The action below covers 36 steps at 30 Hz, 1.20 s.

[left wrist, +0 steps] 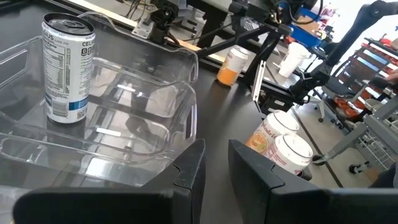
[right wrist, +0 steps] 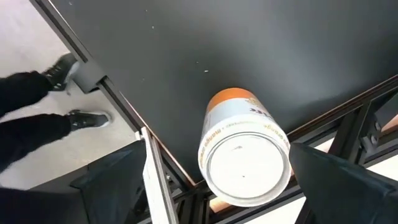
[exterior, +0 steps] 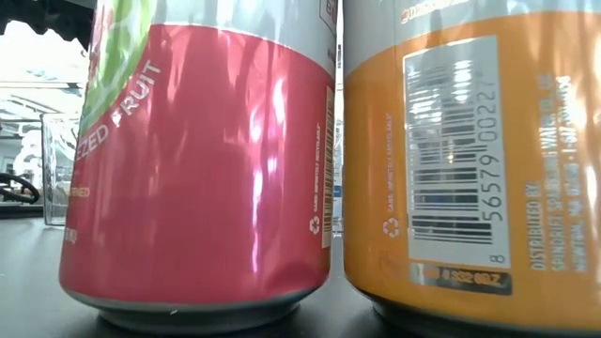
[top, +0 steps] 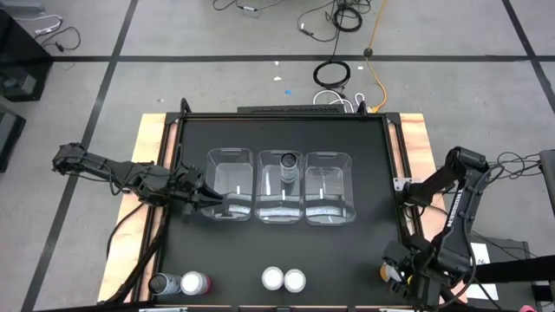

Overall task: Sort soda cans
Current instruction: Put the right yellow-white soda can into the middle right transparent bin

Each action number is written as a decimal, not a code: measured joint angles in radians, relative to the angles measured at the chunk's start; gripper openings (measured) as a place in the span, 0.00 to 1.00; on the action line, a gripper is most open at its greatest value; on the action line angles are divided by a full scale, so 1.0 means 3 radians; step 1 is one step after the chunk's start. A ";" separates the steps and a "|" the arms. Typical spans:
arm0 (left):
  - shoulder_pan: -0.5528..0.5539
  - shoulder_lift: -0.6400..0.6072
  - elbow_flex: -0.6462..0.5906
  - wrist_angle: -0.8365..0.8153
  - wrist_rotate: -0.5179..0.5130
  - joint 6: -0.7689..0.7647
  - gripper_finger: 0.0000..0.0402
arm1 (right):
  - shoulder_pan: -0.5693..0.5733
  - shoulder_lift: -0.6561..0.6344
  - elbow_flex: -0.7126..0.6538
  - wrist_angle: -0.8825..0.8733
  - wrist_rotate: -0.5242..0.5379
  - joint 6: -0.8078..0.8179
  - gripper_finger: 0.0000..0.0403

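Observation:
Three clear bins (top: 281, 185) stand side by side in the middle of the table. A grey-silver can (top: 289, 169) (left wrist: 67, 68) stands upright in the middle bin. My left gripper (top: 223, 208) (left wrist: 215, 177) is open by a narrow gap with nothing in it, at the left bin's near left corner. My right gripper (top: 396, 274) (right wrist: 224, 186) is wide open at the table's near right corner, one finger on either side of an upright orange can (top: 385, 271) (right wrist: 244, 152), not touching it. A pink-red can (exterior: 197, 169) and an orange can (exterior: 470, 160) stand on their bases at the near edge.
A dark grey can (top: 162, 283) and a pink-red can (top: 194, 282) stand at the near left edge. Two pale-topped cans (top: 284, 279) stand at the near middle. The table's raised frame (right wrist: 118, 102) runs close by the right gripper. A person's legs (right wrist: 37, 106) show on the floor beyond it.

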 joint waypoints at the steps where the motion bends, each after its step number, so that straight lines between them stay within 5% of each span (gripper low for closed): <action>1: 0.0001 -0.0001 0.0000 0.0000 0.0000 0.0001 0.20 | 0.0008 0.0028 0.0000 0.0005 -0.0001 -0.0017 0.96; 28: 0.0000 -0.0001 0.0000 0.0000 -0.0001 0.0001 0.20 | 0.0124 0.0588 -0.0004 -0.0089 -0.0347 -0.0104 0.96; 36: 0.0000 0.0000 0.0000 0.0000 -0.0001 0.0001 0.20 | 0.0136 0.0612 -0.0006 -0.0096 -0.0341 -0.0018 0.84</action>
